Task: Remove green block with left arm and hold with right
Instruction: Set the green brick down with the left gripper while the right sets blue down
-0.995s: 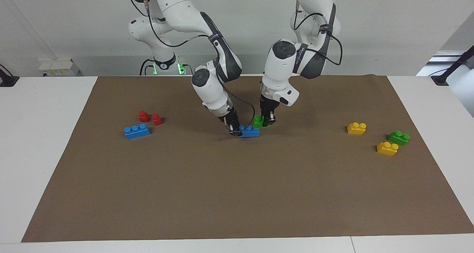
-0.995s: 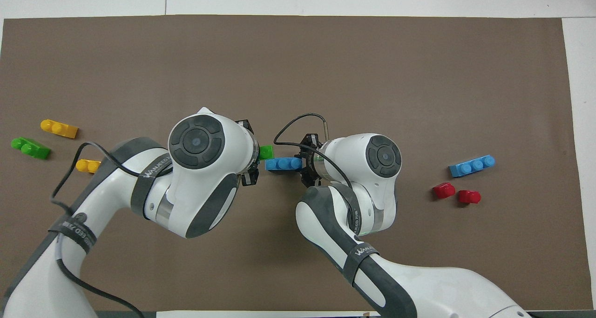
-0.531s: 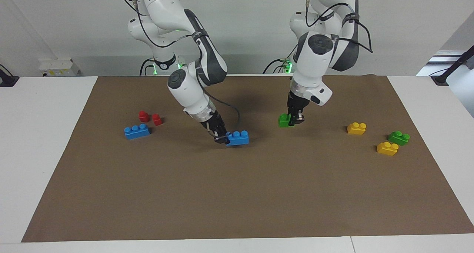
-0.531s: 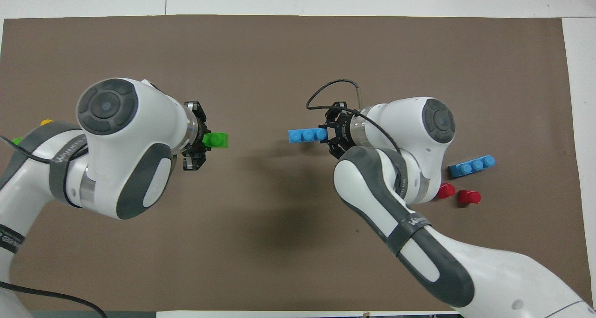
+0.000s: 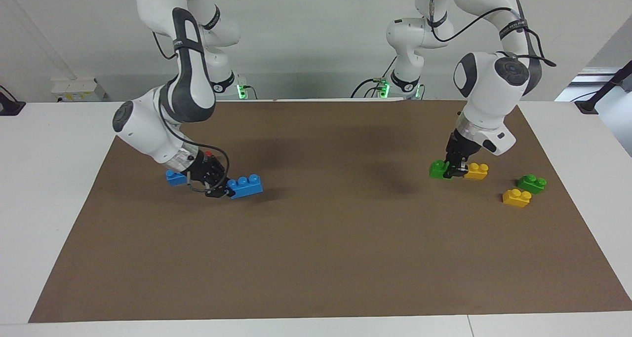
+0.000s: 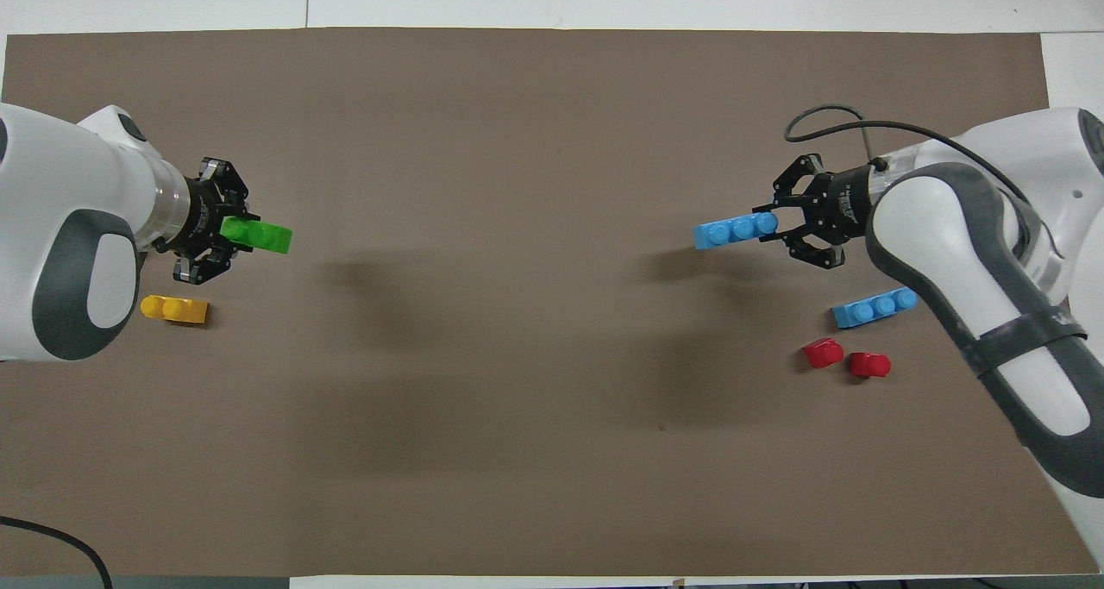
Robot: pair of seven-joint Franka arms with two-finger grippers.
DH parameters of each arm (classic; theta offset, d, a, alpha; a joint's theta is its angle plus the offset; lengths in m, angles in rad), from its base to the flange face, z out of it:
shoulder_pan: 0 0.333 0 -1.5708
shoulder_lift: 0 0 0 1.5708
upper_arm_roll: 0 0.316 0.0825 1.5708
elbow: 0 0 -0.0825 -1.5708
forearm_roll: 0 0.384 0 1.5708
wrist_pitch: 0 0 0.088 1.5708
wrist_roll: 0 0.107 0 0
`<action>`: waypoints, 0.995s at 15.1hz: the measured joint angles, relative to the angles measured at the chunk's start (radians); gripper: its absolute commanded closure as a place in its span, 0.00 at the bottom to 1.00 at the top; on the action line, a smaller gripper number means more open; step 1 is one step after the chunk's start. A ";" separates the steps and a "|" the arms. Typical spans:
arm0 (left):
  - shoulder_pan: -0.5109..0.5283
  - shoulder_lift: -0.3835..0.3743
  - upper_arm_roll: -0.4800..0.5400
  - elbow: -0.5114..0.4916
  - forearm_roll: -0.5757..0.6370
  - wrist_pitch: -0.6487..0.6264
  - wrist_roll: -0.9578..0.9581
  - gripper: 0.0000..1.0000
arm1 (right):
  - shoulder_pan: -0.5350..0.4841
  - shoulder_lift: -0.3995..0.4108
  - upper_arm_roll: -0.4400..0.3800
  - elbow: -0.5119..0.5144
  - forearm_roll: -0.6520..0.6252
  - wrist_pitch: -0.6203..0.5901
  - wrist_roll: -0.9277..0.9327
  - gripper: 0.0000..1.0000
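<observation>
My left gripper [image 5: 454,171] is shut on the green block [image 5: 437,169], a small two-stud brick, and holds it well above the mat toward the left arm's end, beside a yellow brick [image 5: 476,170]. In the overhead view this gripper [image 6: 226,231] holds the block [image 6: 257,234] sticking out sideways. My right gripper [image 5: 219,189] is shut on a three-stud blue brick [image 5: 245,186] and holds it tilted over the mat toward the right arm's end; gripper [image 6: 780,227] and brick [image 6: 735,229] also show in the overhead view. The two bricks are far apart.
A second green brick [image 5: 532,183] and another yellow brick [image 5: 516,198] lie near the left arm's end of the brown mat [image 5: 316,258]. A second blue brick [image 6: 874,307] and two red pieces [image 6: 824,353] lie near the right arm's end.
The green block came off the blue brick. My left gripper carried it toward the left arm's end; my right gripper carried the blue brick toward the right arm's end.
</observation>
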 measured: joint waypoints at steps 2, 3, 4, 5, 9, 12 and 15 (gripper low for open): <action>0.034 0.017 -0.001 -0.002 0.000 0.028 0.079 1.00 | -0.057 0.001 0.000 -0.017 -0.018 -0.001 -0.041 1.00; 0.047 0.032 -0.001 -0.002 -0.001 0.049 0.116 1.00 | -0.077 0.004 0.000 -0.025 -0.026 -0.001 -0.055 1.00; 0.061 0.050 -0.001 -0.003 -0.001 0.067 0.158 1.00 | -0.092 0.010 0.000 -0.030 -0.034 -0.001 -0.060 1.00; 0.077 0.071 -0.001 -0.003 -0.001 0.083 0.206 1.00 | -0.103 0.018 0.000 -0.034 -0.039 0.000 -0.062 1.00; 0.139 0.137 -0.001 -0.001 -0.001 0.129 0.359 1.00 | -0.129 0.063 0.000 -0.052 -0.045 0.048 -0.084 1.00; 0.141 0.200 -0.004 0.021 -0.001 0.152 0.392 1.00 | -0.132 0.075 0.000 -0.072 -0.045 0.085 -0.099 1.00; 0.147 0.249 -0.004 0.044 0.000 0.169 0.432 1.00 | -0.132 0.075 0.001 -0.072 -0.045 0.085 -0.099 0.85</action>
